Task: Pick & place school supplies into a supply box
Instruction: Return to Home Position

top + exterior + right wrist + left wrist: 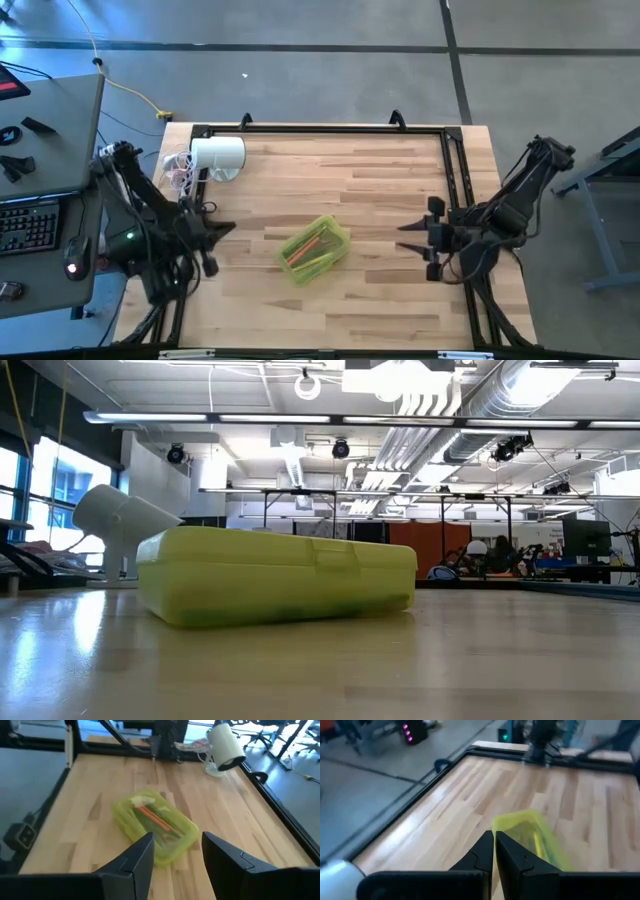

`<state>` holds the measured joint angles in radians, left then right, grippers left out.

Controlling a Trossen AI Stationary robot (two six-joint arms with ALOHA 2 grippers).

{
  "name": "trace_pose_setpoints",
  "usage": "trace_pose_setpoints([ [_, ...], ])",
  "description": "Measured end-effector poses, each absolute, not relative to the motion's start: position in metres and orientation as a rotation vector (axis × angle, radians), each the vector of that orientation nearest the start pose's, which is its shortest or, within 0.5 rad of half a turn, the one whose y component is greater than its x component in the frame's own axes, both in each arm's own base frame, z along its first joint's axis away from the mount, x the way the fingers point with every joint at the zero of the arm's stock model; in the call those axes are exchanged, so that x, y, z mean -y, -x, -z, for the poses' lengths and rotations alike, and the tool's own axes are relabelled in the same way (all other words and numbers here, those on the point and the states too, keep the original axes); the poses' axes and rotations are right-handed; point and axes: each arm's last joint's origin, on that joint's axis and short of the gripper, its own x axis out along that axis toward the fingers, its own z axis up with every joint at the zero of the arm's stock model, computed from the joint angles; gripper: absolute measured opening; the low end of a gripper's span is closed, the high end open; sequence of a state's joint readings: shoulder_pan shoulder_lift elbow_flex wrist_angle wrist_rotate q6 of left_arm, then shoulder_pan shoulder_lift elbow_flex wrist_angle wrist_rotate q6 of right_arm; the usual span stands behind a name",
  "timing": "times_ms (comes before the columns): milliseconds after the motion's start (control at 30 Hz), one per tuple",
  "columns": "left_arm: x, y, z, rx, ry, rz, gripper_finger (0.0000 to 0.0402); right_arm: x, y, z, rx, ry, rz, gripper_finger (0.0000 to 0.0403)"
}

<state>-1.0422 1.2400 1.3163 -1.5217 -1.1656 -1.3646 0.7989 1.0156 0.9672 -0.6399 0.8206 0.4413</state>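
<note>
Plainly the box (pixel 315 250) lies shut near the middle of the surface (pixel 390 180), with the pens (pixel 154 818) showing through its plastic, so the packing looks done and only the retreat to rest is in hand. The left hand (pixel 493 837) hangs by the left edge, pressed together and empty. The right hand (pixel 176 840) hangs by the right edge, spread apart and empty. Next, I judge, each arm need only fold back, well clear of the box.

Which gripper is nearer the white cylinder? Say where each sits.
Left. The left gripper sits close by the white cylinder, on its side of the table; the right gripper is far across, past the green box.
</note>
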Motion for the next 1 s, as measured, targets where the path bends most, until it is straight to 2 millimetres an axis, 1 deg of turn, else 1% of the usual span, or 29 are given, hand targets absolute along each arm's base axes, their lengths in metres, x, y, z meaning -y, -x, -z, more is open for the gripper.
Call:
trace_pose_setpoints([
  [100, 0.136, -0.105, -0.335, -0.367, 0.095, -0.457, 0.0056, -0.122, -0.148, -0.325, -0.433, 0.073, 0.118, 0.0152],
  [200, 0.126, -0.097, -0.311, -0.334, 0.151, -0.459, 0.0055, -0.116, -0.143, -0.331, -0.408, 0.054, 0.11, 0.0153],
  [300, 0.112, -0.085, -0.289, -0.295, 0.21, -0.442, 0.0056, -0.11, -0.136, -0.34, -0.379, 0.043, 0.065, 0.0151],
  [400, 0.103, -0.074, -0.268, -0.229, 0.265, -0.394, 0.0055, -0.102, -0.127, -0.35, -0.334, 0.034, 0.013, 0.015],
  [567, 0.091, -0.065, -0.234, -0.12, 0.299, -0.35, 0.0056, -0.092, -0.12, -0.364, -0.253, 0.056, -0.074, 0.0154],
  [700, 0.083, -0.06, -0.216, -0.041, 0.312, -0.329, 0.0056, -0.088, -0.119, -0.371, -0.211, 0.03, -0.156, 0.0152],
  [767, 0.08, -0.058, -0.21, -0.018, 0.309, -0.325, 0.0056, -0.089, -0.123, -0.368, -0.175, 0.03, -0.185, 0.015],
  [867, 0.073, -0.056, -0.201, 0.008, 0.313, -0.328, 0.0056, -0.09, -0.127, -0.352, -0.118, 0.044, -0.235, 0.015],
  [1000, 0.064, -0.053, -0.191, 0.032, 0.335, -0.328, 0.0056, -0.081, -0.121, -0.331, -0.024, -0.007, -0.281, 0.0154],
])
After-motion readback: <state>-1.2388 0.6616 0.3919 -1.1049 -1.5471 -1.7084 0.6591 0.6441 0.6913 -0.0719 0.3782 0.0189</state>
